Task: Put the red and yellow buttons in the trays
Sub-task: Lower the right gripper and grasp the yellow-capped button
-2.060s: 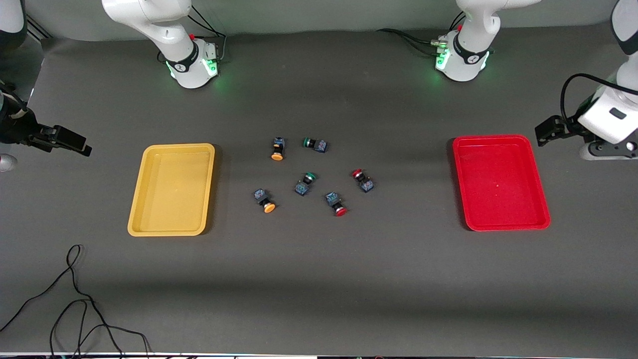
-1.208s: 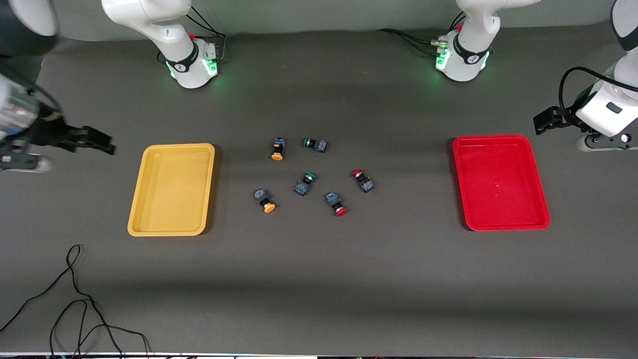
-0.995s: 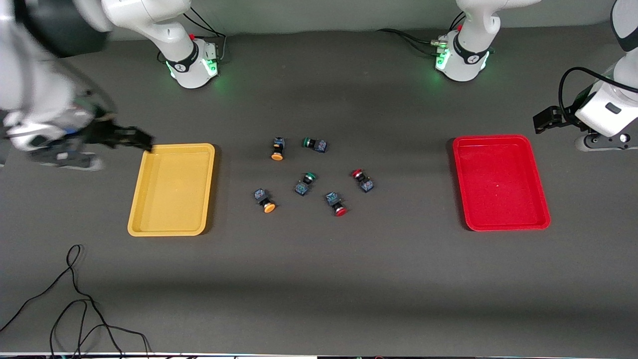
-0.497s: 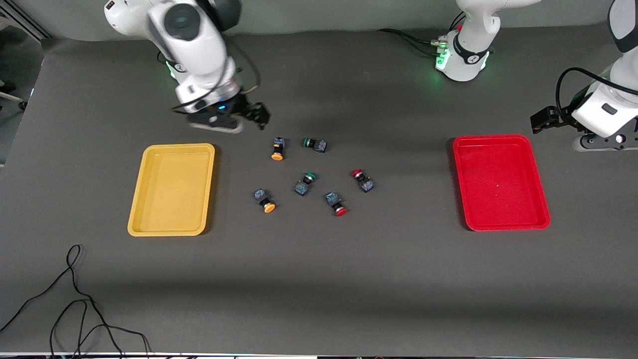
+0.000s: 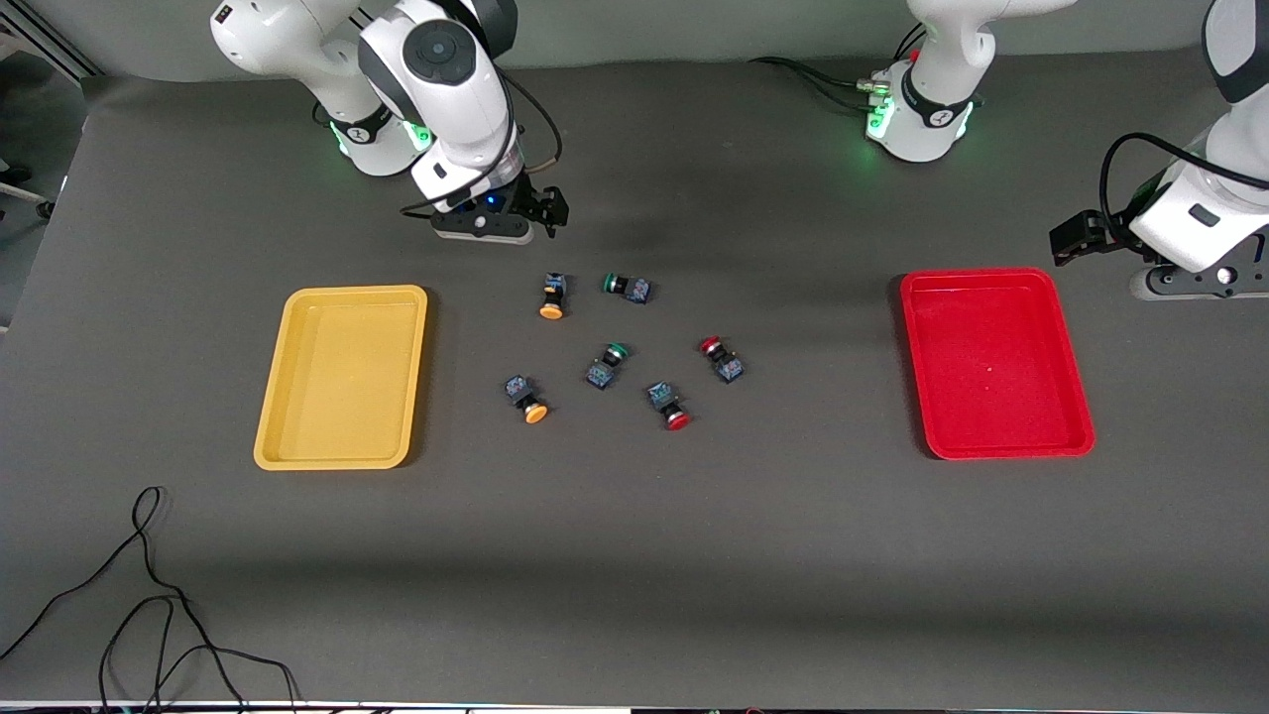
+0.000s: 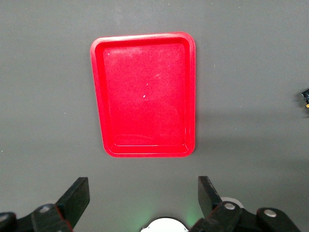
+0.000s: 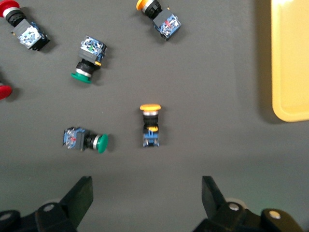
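Note:
Two yellow-capped buttons (image 5: pixel 551 296) (image 5: pixel 526 399) and two red-capped buttons (image 5: pixel 721 359) (image 5: pixel 669 405) lie mid-table between the yellow tray (image 5: pixel 342 292) and the red tray (image 5: pixel 977 275). Both trays hold nothing. My right gripper (image 5: pixel 540 212) hangs open and empty over the table beside the yellow button (image 7: pixel 150 126) that lies farther from the front camera; the right wrist view shows its gripper (image 7: pixel 145 198) short of that button. My left gripper (image 5: pixel 1069 241) is open and empty in the air beside the red tray (image 6: pixel 145 36), at the left arm's end.
Two green-capped buttons (image 5: pixel 626 287) (image 5: pixel 606 365) lie among the red and yellow ones. A black cable (image 5: pixel 149 595) is coiled at the table's front corner at the right arm's end. The arms' bases (image 5: pixel 382 139) (image 5: pixel 917 119) stand along the table's back edge.
My right arm has swung from the table's end, past the yellow tray, to over the table beside the button cluster. My left gripper has shifted slightly. The buttons and trays have not moved.

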`<state>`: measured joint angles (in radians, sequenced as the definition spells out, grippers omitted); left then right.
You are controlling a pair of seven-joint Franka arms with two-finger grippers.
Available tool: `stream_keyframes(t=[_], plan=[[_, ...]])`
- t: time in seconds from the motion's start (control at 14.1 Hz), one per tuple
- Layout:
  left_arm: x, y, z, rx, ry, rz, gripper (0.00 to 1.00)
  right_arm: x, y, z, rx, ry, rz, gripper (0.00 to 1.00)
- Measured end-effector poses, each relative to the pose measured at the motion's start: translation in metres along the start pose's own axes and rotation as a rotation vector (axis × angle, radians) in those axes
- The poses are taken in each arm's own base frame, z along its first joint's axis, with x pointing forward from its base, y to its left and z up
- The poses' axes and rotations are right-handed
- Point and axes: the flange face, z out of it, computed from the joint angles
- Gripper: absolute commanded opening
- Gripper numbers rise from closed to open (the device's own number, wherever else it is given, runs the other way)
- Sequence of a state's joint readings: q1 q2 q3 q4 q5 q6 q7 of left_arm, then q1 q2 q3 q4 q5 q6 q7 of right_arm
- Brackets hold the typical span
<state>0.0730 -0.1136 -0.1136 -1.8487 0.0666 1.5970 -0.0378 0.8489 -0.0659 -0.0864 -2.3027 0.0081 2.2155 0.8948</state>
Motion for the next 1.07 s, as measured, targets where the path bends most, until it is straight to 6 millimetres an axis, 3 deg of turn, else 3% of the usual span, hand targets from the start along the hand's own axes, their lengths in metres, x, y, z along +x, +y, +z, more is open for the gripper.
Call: stream_keyframes(t=[0.36,0.5,0.57,0.64,0.78,0.85,0.92,1.07], plan=[[0.0,0.0,0.0,0.0,0.0,0.0,1.0,0.005,0.001,0.147,0.013,0.055,-0.014,1.0],[0.0,0.0,0.0,0.0,0.0,0.0,1.0,0.006,0.002,0.188,0.003,0.058,-0.016,1.0],[0.0,0.0,0.0,0.0,0.0,0.0,1.0,0.006,0.003,0.199,-0.005,0.055,-0.017,1.0],[0.0,0.0,0.0,0.0,-0.001,0.0,1.0,0.007,0.002,0.203,-0.009,0.053,-0.017,0.85],[0.001,0.0,0.002,0.0,-0.004,0.0,1.0,0.009,0.0,0.201,-0.004,0.058,-0.016,0.31],[0.002,0.0,0.003,-0.001,-0.007,0.001,1.0,0.01,-0.001,0.2,-0.002,0.059,-0.016,0.15],[0.003,0.0,0.005,-0.001,-0.01,0.001,1.0,0.011,-0.002,0.199,-0.001,0.06,-0.016,0.09],[0.004,0.0,0.006,-0.001,-0.012,0.001,1.0,0.012,-0.004,0.198,0.002,0.062,-0.016,0.09]])
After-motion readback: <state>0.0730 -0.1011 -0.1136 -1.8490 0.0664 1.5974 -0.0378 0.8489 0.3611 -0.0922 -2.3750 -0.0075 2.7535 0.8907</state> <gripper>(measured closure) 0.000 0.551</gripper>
